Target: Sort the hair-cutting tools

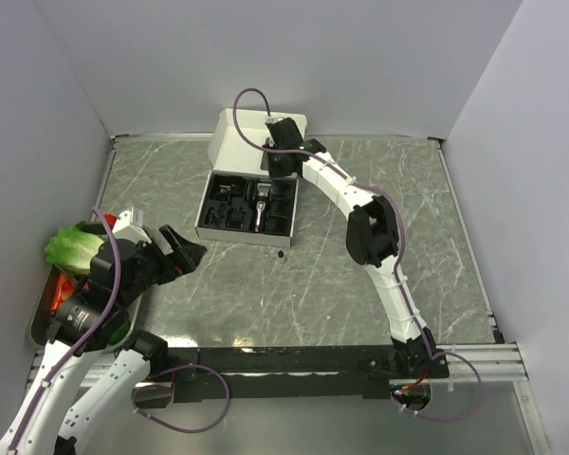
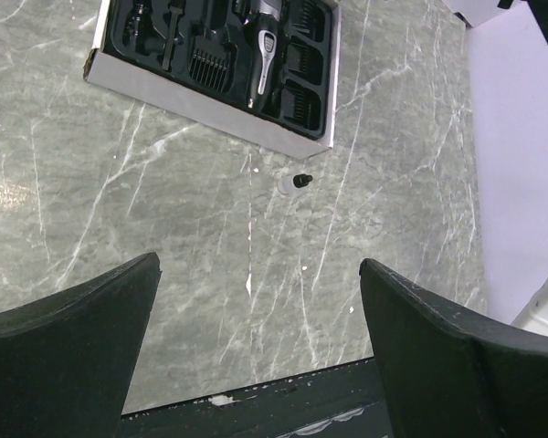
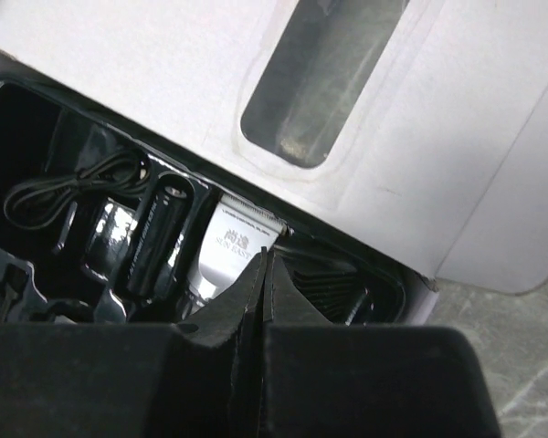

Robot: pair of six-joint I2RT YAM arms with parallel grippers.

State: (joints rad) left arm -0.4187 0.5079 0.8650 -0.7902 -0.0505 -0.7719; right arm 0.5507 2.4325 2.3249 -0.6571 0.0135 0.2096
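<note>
Black-and-silver clipper (image 1: 262,205) lies in the white box (image 2: 210,109), upper centre of the overhead view, comb attachments (image 2: 208,66) alongside. Right claw (image 3: 263,263) closed, empty, above the box; left claw (image 1: 178,248) wide open, empty, lower left. Judged: approach step; the next move requires opening the right claw.

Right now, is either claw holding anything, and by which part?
Nothing is held. The left claw stands open over the table. The right claw is shut on nothing, its tips near the clipper in the box.
</note>
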